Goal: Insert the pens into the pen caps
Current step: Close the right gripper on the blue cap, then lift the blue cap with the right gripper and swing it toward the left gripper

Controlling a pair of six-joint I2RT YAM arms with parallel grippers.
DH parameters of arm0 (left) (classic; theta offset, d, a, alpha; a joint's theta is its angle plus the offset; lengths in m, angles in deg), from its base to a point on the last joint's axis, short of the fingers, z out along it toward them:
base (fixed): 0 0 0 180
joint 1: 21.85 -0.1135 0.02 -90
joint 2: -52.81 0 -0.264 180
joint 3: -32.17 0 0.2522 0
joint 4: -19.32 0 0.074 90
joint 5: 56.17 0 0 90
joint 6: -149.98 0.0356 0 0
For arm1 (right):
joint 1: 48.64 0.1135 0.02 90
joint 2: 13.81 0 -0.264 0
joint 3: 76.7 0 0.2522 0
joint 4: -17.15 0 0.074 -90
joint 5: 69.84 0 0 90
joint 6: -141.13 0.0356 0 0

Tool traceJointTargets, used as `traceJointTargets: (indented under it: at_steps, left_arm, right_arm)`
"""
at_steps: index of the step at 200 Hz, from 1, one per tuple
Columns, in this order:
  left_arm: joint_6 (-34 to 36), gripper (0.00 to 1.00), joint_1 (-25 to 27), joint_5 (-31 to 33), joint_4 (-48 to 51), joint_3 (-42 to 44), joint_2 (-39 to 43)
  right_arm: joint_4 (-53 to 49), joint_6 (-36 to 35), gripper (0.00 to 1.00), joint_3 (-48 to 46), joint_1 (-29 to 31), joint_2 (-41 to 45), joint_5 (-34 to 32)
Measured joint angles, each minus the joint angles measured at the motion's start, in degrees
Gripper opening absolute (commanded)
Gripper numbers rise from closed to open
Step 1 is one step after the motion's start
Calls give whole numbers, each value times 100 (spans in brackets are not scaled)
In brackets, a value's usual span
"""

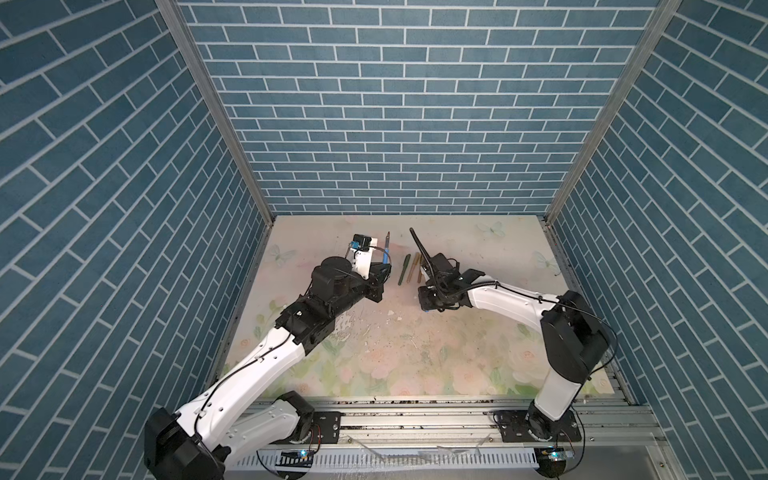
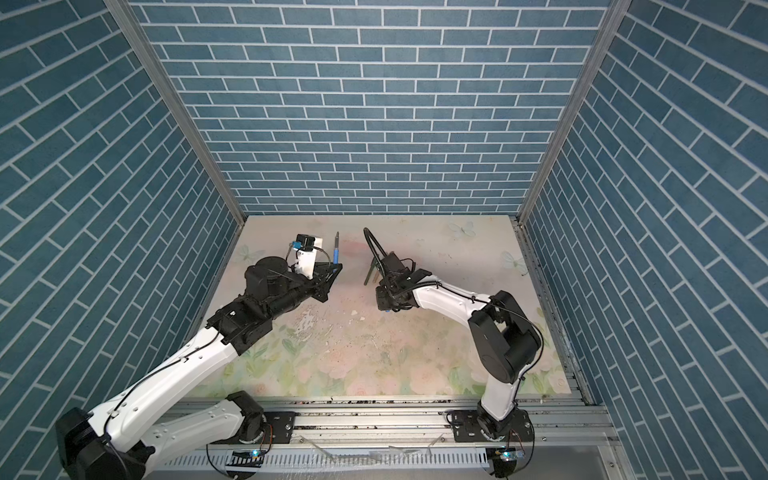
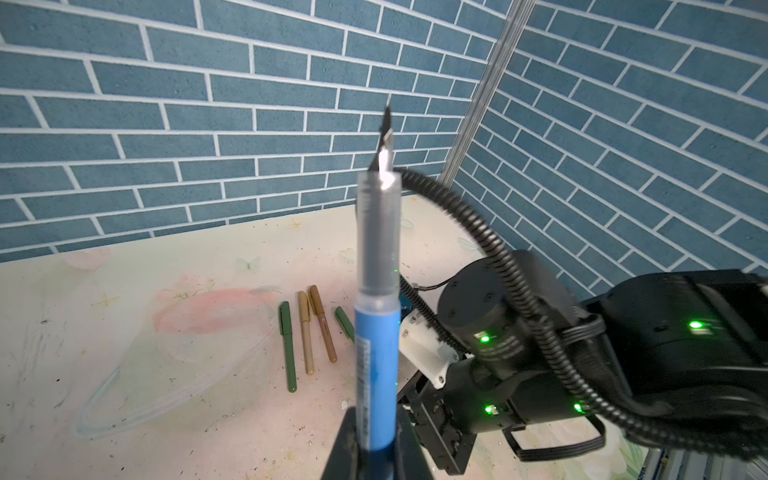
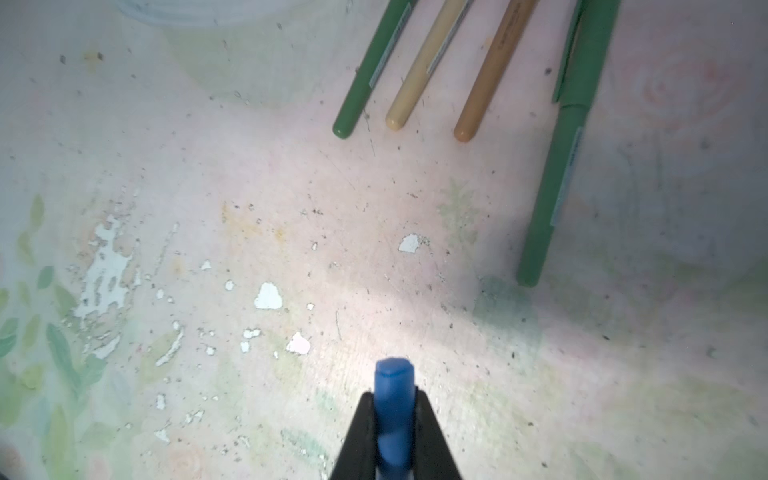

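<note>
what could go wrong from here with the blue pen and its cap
1. The left pincer grips the blue pen near its back end, nib far from the grip; an off-axis push may tilt it.
2. The right pincer shows little of the blue cap past its fingertips; the nib may hit a finger.
3. Four capped pens lie close by the right arm; a swing may scatter them.

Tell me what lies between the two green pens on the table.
Between one green pen and the other green pen lie a tan pen and an orange-brown pen, as the right wrist view shows.
</note>
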Motion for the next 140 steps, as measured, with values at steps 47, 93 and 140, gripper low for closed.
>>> traceJointTargets:
  at_steps: [47,93,140]
  left_arm:
    - [26,0,0,-162,-116,0,-66]
    - [129,0,-2,-348,-273,11,-92]
    - [221,0,-4,-632,-752,286,-92]
  right_arm:
    - [275,-2,13,-737,0,964,-382]
    - [306,-15,12,-933,-33,1491,-748]
    - [492,-144,12,-942,-66,2181,-1064]
